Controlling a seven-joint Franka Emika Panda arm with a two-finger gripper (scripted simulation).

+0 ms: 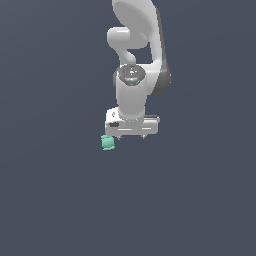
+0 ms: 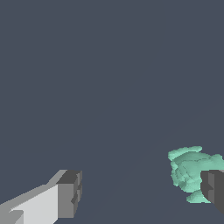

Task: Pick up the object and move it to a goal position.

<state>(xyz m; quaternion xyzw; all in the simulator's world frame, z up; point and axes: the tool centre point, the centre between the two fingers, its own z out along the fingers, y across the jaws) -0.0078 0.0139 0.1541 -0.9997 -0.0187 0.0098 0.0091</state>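
Object (image 1: 108, 143) position in the exterior view: on the plain dark surface (image 1: 50, 200), a little toward the exterior view's left of the arm's hand. It is a small mint-green lump with horizontal ridges, narrower than the hand above it. It rests apart from the gripper (image 1: 131, 136), just below and beside the hand's corner on the exterior view's left; no contact is visible between them. No edge or corner of the surface shows in either view, so no place relative to them can be given.

Arm (image 1: 134, 65) posture: the white links descend from the top of the exterior view and end in the hand, which points straight down at the surface.

Gripper state: the wrist view shows the two dark fingertips (image 2: 70, 194) set wide apart, with bare surface between them. The jaws are spread and hold nothing. The object (image 2: 188, 173) appears in the wrist view just beside the second fingertip (image 2: 214, 189), which covers part of it. Whether that fingertip touches the object cannot be determined.
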